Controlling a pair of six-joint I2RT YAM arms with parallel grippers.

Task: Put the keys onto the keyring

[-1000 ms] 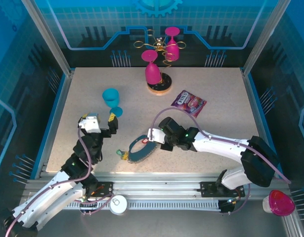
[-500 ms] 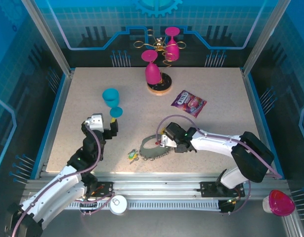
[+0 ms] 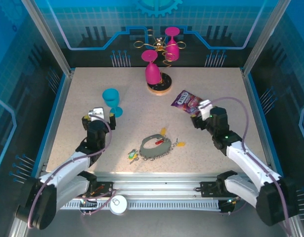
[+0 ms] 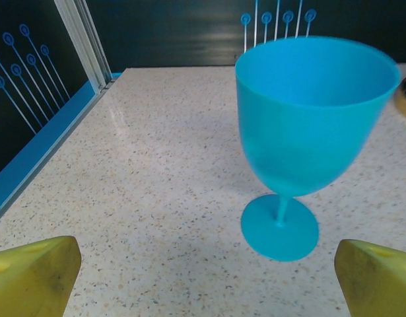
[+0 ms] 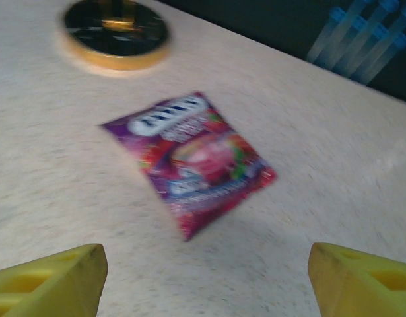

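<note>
The keyring [image 3: 152, 150], a dark grey floppy loop, lies flat on the table near the front centre. Small keys sit around it: a yellow one [image 3: 163, 131] at its far side, a red one [image 3: 159, 141] inside the loop, another yellow one [image 3: 181, 144] at the right, and a green one [image 3: 132, 155] at the left end. My left gripper [image 3: 98, 118] [image 4: 206, 284] is open, well left of the ring and facing the teal cup [image 4: 315, 125]. My right gripper [image 3: 198, 116] [image 5: 206, 277] is open, up and right of the ring, with nothing between its fingers.
A purple snack packet [image 3: 188, 102] [image 5: 189, 158] lies just ahead of the right gripper. The teal cup [image 3: 111, 100] stands upright close to the left gripper. The gold wire stand [image 3: 159, 85] with pink glasses is at the back centre; its round base [image 5: 115, 33] shows beyond the packet.
My right gripper let go of the keyring and pulled back to the right, toward the packet. The ring now lies free. The left gripper shifted slightly toward the teal cup.
</note>
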